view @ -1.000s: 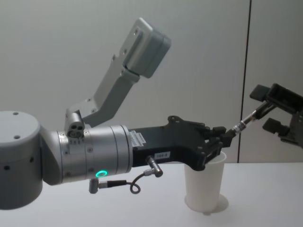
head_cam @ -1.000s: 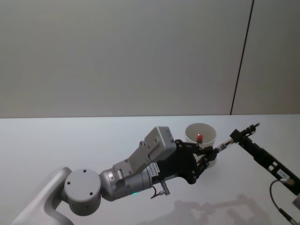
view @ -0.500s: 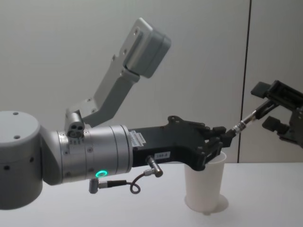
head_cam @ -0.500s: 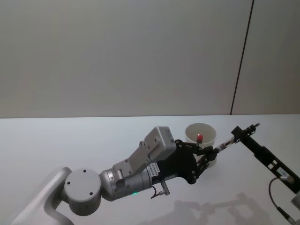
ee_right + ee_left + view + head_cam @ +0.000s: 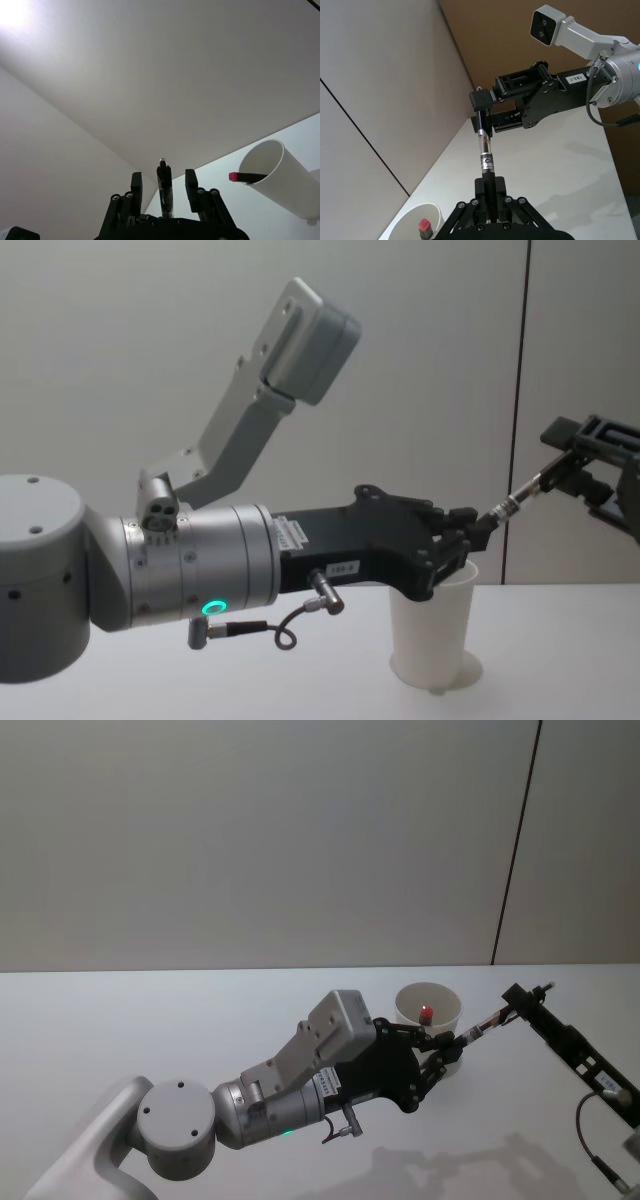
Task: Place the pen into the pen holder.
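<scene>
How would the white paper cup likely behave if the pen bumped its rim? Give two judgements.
The pen holder would probably tip or slide easily: it looks light, tapers to a narrow base and holds one small red-capped item. Its thin paper wall would likely dent under a firm squeeze.

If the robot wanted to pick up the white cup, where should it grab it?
Probably the wall just under the rolled rim, pinched from the sides, coming from the robot's right. The white cup stands upright and narrows downward, so fingers would catch under the rim. The left gripper, holding the pen, crowds its near side.
</scene>
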